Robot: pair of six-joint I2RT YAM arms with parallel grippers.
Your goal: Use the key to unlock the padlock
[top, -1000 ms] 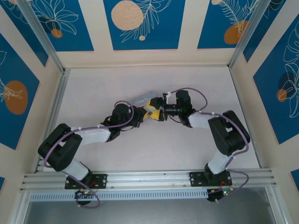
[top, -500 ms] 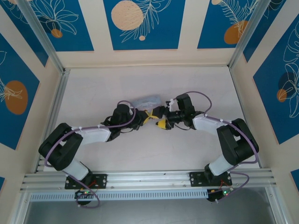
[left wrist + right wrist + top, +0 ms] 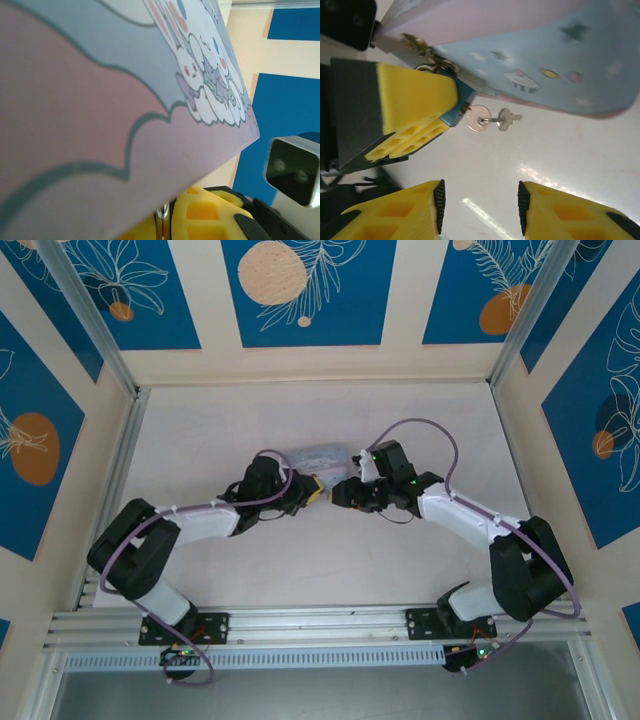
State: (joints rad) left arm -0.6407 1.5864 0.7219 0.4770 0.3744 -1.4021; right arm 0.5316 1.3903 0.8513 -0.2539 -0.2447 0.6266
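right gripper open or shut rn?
Open. In the right wrist view the right gripper has its yellow fingers apart with bare table between; the key is beyond them, ungripped.

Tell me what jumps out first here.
The cartoon-printed box looms across the left wrist view, tilted close to the lens. In the right wrist view the left gripper pinches the blue padlock, the key on its ring beside it, with the open right gripper just short.

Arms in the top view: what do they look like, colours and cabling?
Left arm and right arm: black joints, white forearm shells, purple cables tied along them. Right gripper has yellow cellular fingers, black-lined inside.
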